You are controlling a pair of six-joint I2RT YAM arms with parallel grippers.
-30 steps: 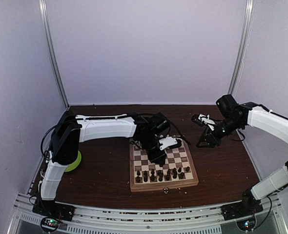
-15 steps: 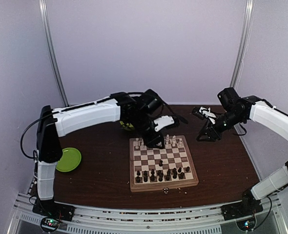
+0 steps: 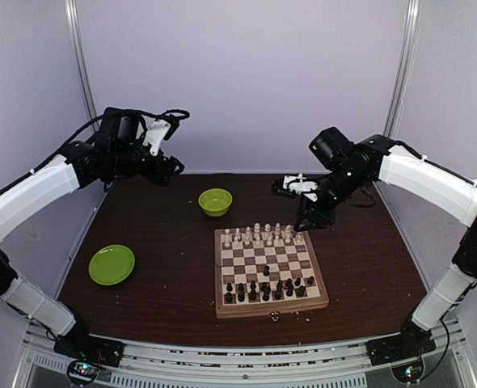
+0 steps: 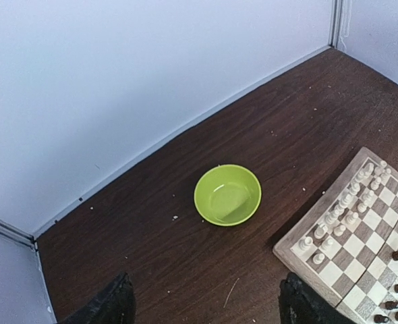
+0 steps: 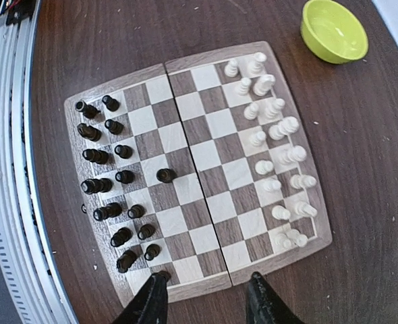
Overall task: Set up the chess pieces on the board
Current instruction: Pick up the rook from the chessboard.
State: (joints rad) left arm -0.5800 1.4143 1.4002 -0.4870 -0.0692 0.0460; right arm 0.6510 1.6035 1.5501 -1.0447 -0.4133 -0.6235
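The board (image 3: pixel 317 301) lies at the table's middle right. Cream-white chess pieces (image 3: pixel 259 235) fill its two far rows and dark chess pieces (image 3: pixel 264 291) its two near rows. One dark pawn (image 3: pixel 266 270) stands a square ahead of the others. My right gripper (image 3: pixel 307 220) hovers over the board's far right corner. In the right wrist view, that gripper (image 5: pixel 206 298) is open and empty above the board's side rim (image 5: pixel 206 287). My left gripper (image 3: pixel 172 170) is raised at the back left, far from the board. From the left wrist, it (image 4: pixel 206 307) is wide open with bare table between its fingers.
A lime-green bowl (image 3: pixel 215 201) sits behind the board's far left corner, also in the left wrist view (image 4: pixel 227 194). A lime-green plate (image 3: pixel 111 264) lies at the left. Pale crumbs and a small dark thing (image 3: pixel 274 316) lie by the board's near edge. Walls enclose the table.
My left arm has pulled off the board, swung up and back to the left, and its gripper has opened. My right arm has moved left toward the board's far right corner.
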